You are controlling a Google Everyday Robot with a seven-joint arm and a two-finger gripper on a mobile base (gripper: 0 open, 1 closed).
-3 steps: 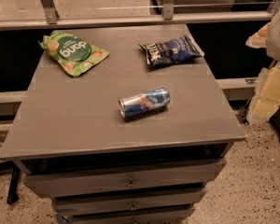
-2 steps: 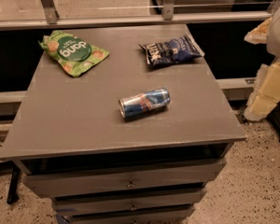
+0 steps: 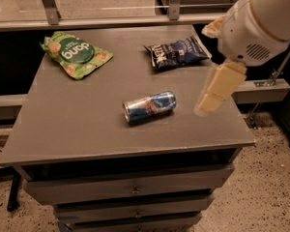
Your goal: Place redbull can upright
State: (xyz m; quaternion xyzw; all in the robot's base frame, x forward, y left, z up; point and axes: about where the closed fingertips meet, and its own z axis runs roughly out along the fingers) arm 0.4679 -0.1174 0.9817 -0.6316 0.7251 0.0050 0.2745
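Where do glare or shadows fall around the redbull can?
Camera view: even light; the redbull can, on its side, shows sheen and a thin shadow along its near edge; the gripper, to its right above the table, casts none on it.

You have a green snack bag (image 3: 76,53) lying flat at the upper left of the grey table top (image 3: 77,129), label up. Toward the upper right of centre, well apart from it, you see a dark blue crinkly snack bag (image 3: 176,52), also flat. Below the table's front edge, drawers (image 3: 130,190) are stacked across the lower frame. A metal rail (image 3: 111,22) crosses behind the table. Speckled floor (image 3: 275,187) fills your lower right. The gripper (image 3: 208,103) hangs right of centre, over the table's right side.
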